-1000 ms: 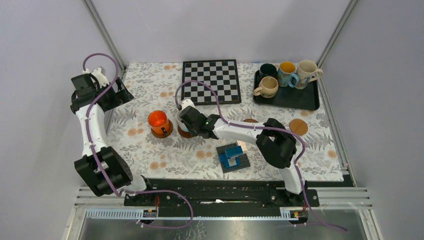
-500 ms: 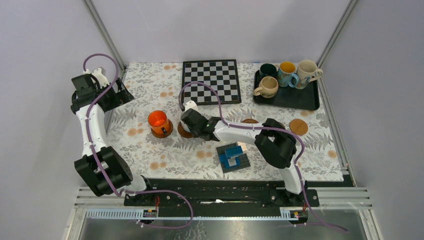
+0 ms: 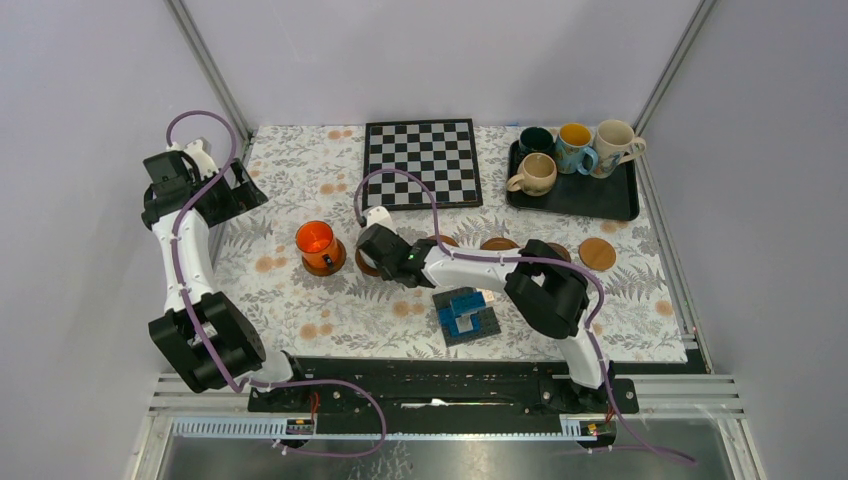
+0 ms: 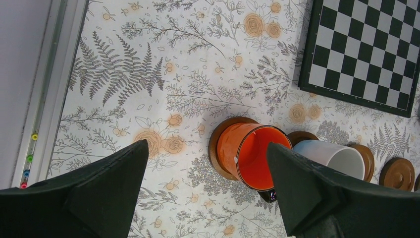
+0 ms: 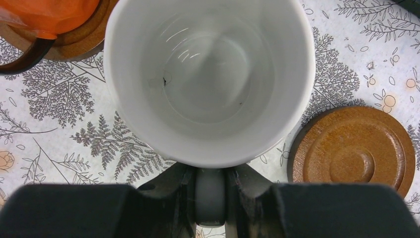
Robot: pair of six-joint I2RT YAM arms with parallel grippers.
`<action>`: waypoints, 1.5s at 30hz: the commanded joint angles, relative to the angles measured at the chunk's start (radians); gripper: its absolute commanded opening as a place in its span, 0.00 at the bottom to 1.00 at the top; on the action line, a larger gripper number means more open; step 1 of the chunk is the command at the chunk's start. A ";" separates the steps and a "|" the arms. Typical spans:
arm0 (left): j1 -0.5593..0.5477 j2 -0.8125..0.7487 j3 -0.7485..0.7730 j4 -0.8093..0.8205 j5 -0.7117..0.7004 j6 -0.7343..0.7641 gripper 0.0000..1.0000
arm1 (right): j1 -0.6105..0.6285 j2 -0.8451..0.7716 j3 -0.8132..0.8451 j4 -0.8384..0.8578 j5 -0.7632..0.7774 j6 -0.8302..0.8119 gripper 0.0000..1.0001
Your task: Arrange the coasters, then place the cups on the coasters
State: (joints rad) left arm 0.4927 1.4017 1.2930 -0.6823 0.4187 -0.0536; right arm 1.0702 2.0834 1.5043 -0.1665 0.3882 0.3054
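Overhead, wrists; orange cup seemingly shared
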 commanded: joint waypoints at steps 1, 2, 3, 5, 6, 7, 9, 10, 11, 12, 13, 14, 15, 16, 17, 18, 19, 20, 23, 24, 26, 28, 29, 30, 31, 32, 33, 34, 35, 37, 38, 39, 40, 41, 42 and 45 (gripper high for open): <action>0.009 -0.015 -0.004 0.033 -0.014 0.006 0.99 | 0.020 0.000 0.054 0.060 0.051 0.043 0.02; 0.010 -0.015 -0.006 0.033 -0.014 0.006 0.99 | 0.020 0.002 0.058 0.057 0.052 0.046 0.04; 0.010 -0.016 -0.007 0.033 -0.014 0.007 0.99 | 0.021 0.006 0.064 0.052 0.052 0.048 0.07; 0.012 -0.017 -0.011 0.034 -0.016 0.008 0.99 | 0.020 0.013 0.075 0.039 0.059 0.055 0.12; 0.012 -0.017 -0.012 0.033 -0.016 0.008 0.99 | 0.021 0.015 0.076 0.038 0.060 0.056 0.17; 0.013 -0.017 -0.012 0.033 -0.016 0.006 0.99 | 0.022 0.016 0.076 0.037 0.059 0.060 0.27; 0.014 -0.017 -0.014 0.033 -0.015 0.006 0.99 | 0.020 0.017 0.076 0.035 0.047 0.066 0.35; 0.014 -0.016 -0.015 0.033 -0.017 0.007 0.99 | 0.020 0.017 0.075 0.033 0.040 0.071 0.37; 0.013 -0.015 -0.014 0.033 -0.017 0.008 0.99 | 0.021 0.015 0.076 0.031 0.035 0.073 0.39; 0.015 -0.014 -0.013 0.033 -0.017 0.008 0.99 | 0.022 0.015 0.075 0.029 0.027 0.075 0.41; 0.015 -0.014 -0.012 0.033 -0.017 0.009 0.99 | 0.022 0.014 0.075 0.031 0.024 0.075 0.43; 0.014 -0.014 -0.011 0.033 -0.017 0.009 0.99 | 0.023 0.013 0.074 0.028 0.021 0.076 0.45; 0.015 -0.012 -0.011 0.034 -0.017 0.009 0.99 | 0.023 0.011 0.073 0.027 0.018 0.077 0.46; 0.015 -0.012 -0.010 0.033 -0.017 0.009 0.99 | 0.023 0.011 0.072 0.025 0.015 0.078 0.46; 0.015 -0.012 -0.009 0.033 -0.018 0.009 0.99 | 0.024 0.007 0.071 0.024 0.011 0.077 0.48; 0.015 -0.012 -0.009 0.033 -0.017 0.009 0.99 | 0.024 0.005 0.071 0.024 0.006 0.078 0.50; 0.015 -0.011 -0.010 0.033 -0.017 0.009 0.99 | 0.024 0.001 0.070 0.023 0.004 0.077 0.51; 0.016 -0.011 -0.010 0.033 -0.018 0.009 0.99 | 0.024 -0.003 0.067 0.023 0.001 0.076 0.53; 0.017 -0.013 -0.010 0.033 -0.015 0.015 0.99 | 0.024 -0.018 0.066 0.017 -0.003 0.064 0.65; 0.017 -0.013 -0.006 0.030 -0.013 0.019 0.99 | 0.024 -0.026 0.066 0.015 -0.005 0.052 0.67; 0.017 -0.010 0.006 0.009 -0.001 0.040 0.99 | 0.024 -0.049 0.066 0.013 -0.011 0.020 0.75; 0.016 -0.006 0.020 -0.013 0.003 0.057 0.99 | 0.024 -0.086 0.052 0.023 -0.016 -0.021 0.87; 0.017 -0.004 0.026 -0.023 0.008 0.080 0.99 | 0.023 -0.114 0.046 0.029 -0.019 -0.050 0.93; 0.016 -0.004 0.032 -0.033 0.014 0.095 0.99 | 0.022 -0.135 0.039 0.035 -0.027 -0.083 0.98; 0.016 -0.003 0.039 -0.042 0.019 0.108 0.99 | 0.020 -0.149 0.033 0.042 -0.038 -0.120 0.99; 0.015 -0.004 0.044 -0.048 0.023 0.119 0.99 | 0.016 -0.177 0.035 0.042 -0.060 -0.168 0.99; 0.015 -0.004 0.048 -0.052 0.026 0.127 0.99 | 0.011 -0.193 0.043 0.036 -0.093 -0.226 1.00; 0.016 -0.003 0.054 -0.057 0.033 0.134 0.99 | 0.006 -0.212 0.055 0.020 -0.117 -0.262 1.00; 0.016 -0.002 0.060 -0.061 0.039 0.138 0.99 | -0.007 -0.231 0.062 0.004 -0.163 -0.295 1.00; 0.014 0.002 0.069 -0.066 0.053 0.139 0.99 | -0.059 -0.283 0.063 -0.008 -0.314 -0.301 1.00; 0.015 0.006 0.075 -0.067 0.057 0.138 0.99 | -0.161 -0.322 0.079 -0.047 -0.468 -0.266 1.00; 0.015 0.009 0.077 -0.066 0.057 0.137 0.99 | -0.191 -0.327 0.102 -0.082 -0.489 -0.247 1.00; 0.014 0.012 0.077 -0.066 0.057 0.134 0.99 | -0.220 -0.330 0.129 -0.121 -0.492 -0.232 1.00; 0.015 0.013 0.076 -0.065 0.056 0.130 0.99 | -0.247 -0.334 0.147 -0.159 -0.487 -0.219 1.00; 0.015 0.014 0.073 -0.060 0.056 0.125 0.99 | -0.275 -0.349 0.146 -0.176 -0.464 -0.196 1.00; 0.015 0.015 0.057 -0.039 0.061 0.107 0.99 | -0.365 -0.428 0.068 -0.169 -0.410 -0.142 1.00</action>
State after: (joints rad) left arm 0.5034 1.4139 1.3247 -0.7628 0.4465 0.0597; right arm 0.8047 1.7679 1.6081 -0.2611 -0.0135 0.0937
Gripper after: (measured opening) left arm 0.989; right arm 0.993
